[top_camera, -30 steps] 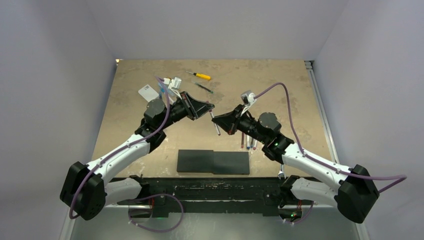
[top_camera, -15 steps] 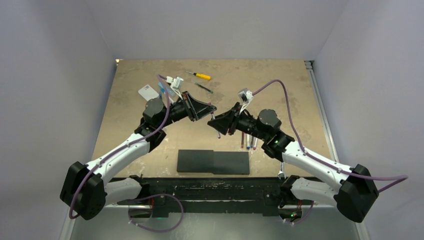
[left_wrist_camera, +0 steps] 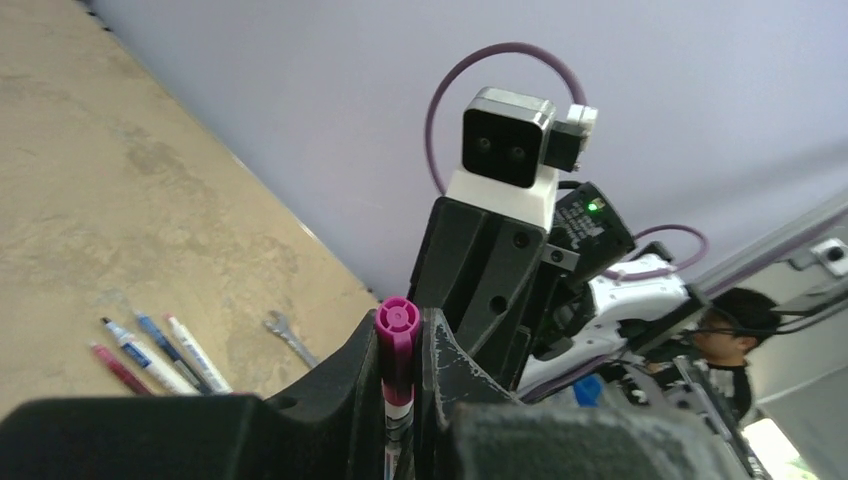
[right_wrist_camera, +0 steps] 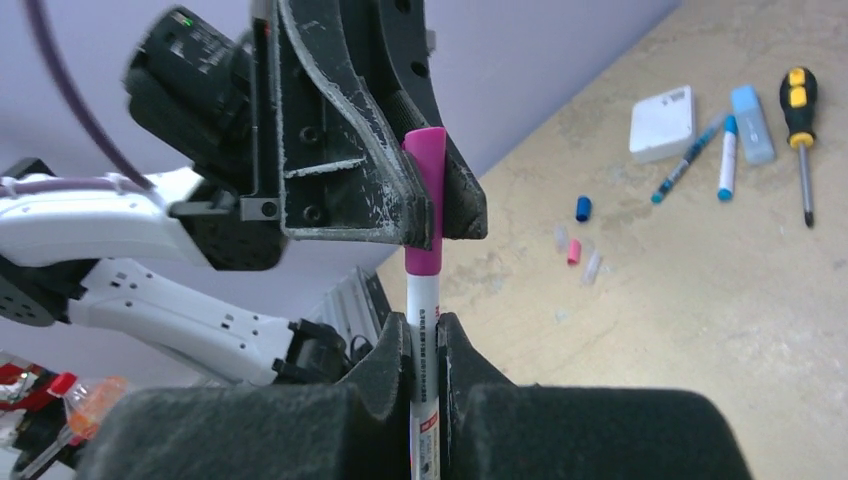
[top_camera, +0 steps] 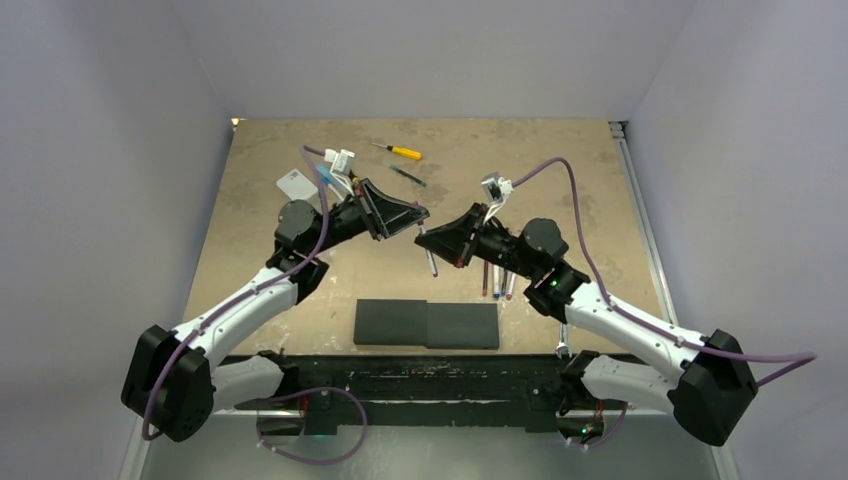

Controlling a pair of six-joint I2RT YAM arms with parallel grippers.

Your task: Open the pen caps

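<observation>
While pinched in left claw, magenta cap

No legible text anywhere. Red print on the white barrel of the magenta-capped pen, 6 o'clock in the right wrist view, is too blurred to read.

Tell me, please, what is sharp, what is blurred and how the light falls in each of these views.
Top external: soft, even light with faint shadows, the table sharp. Left wrist: the magenta cap is crisp, the left pincer around it a dark blur, with glare in the lower right corner. Right wrist: the pen barrel is sharp, the right pincer gripping it out of focus.
</observation>
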